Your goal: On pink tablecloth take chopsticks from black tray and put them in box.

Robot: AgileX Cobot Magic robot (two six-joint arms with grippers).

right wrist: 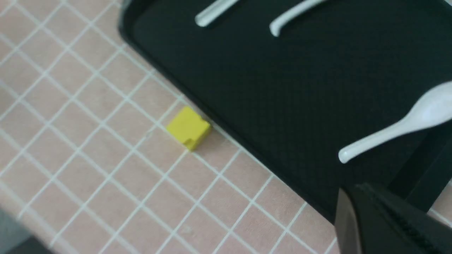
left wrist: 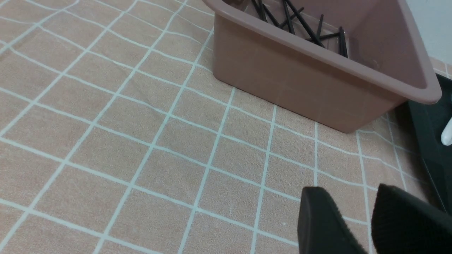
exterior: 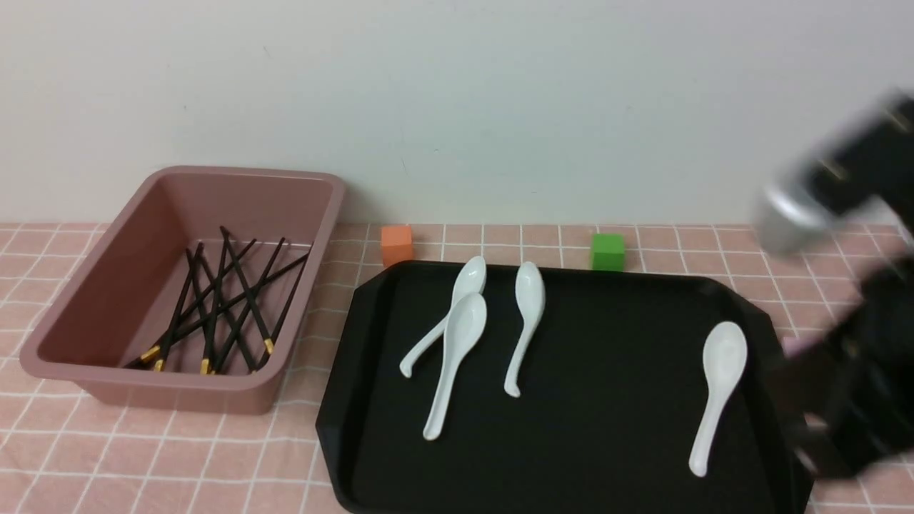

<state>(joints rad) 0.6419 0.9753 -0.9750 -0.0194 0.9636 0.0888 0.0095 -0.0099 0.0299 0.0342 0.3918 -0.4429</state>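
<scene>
Chopsticks lie in the box beyond the slightly parted, empty left claw — right claw shut and empty — job apparently finished.

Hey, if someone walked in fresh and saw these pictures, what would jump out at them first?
Probably the four white ceramic soup spoons bright against the black tray, three grouped toward its left and one alone at the right. Next, the bundle of black chopsticks crisscrossed inside the pink box left of the tray. The blurred right arm at the right edge also draws the eye.
</scene>
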